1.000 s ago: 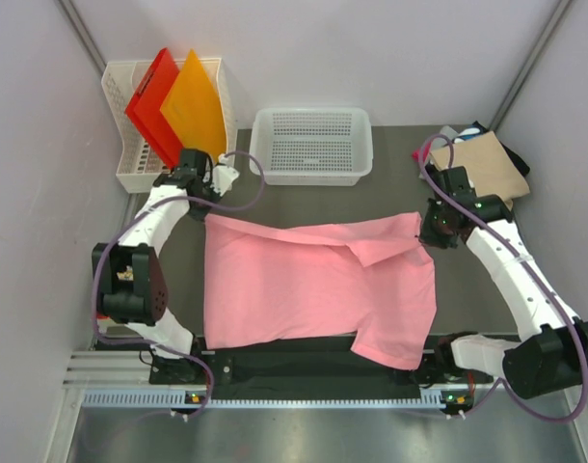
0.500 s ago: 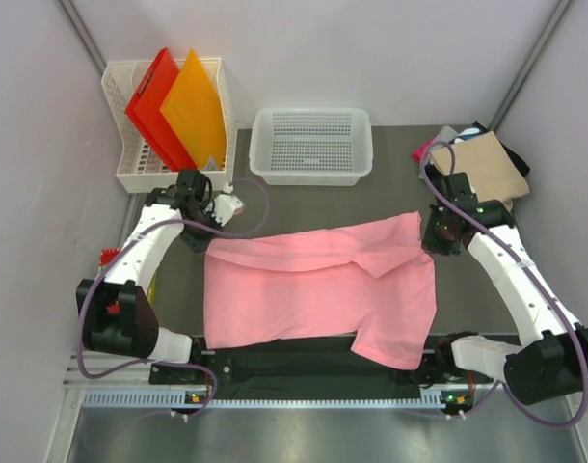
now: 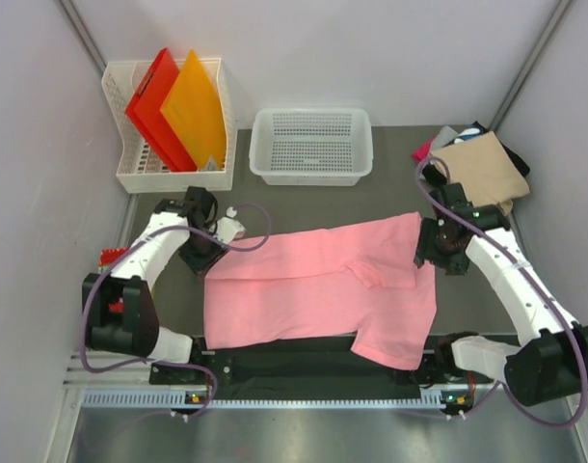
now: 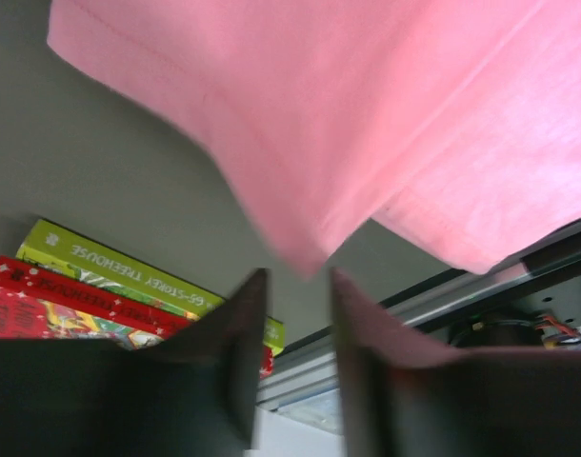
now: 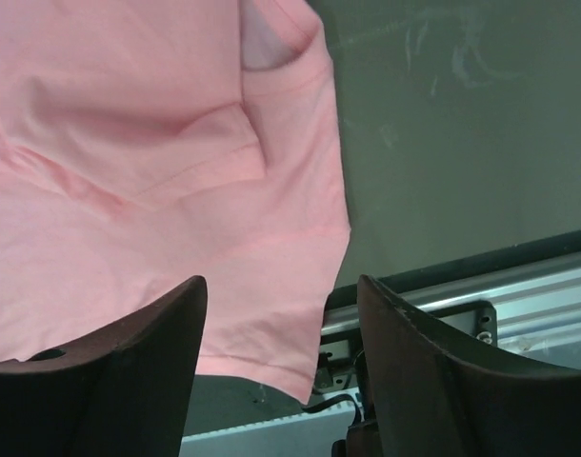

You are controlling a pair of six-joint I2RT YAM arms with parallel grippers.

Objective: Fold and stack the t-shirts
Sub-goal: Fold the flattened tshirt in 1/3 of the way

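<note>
I have let go of the 10 o'clock corner of the pink t-shirt (image 3: 313, 289) with my opening left gripper (image 4: 298, 281) — my right gripper (image 5: 279, 284) is hovering empty, spread wide, at 3 o'clock.

My left arm (image 3: 147, 246) and right arm (image 3: 511, 280) wear smooth white shells over the long links, with black housings at the joints. The biggest black housing (image 3: 120, 326) on my left side carries a small red mark. A thin purple cable (image 3: 265, 228) loops off my left arm, and another purple cable (image 3: 417, 179) curls beside my right. My left jaws end in flat, dark, straight-edged fingers (image 4: 219, 367). The fingers (image 5: 105, 381) of my right jaws are dark, broad and round-shouldered.
</note>
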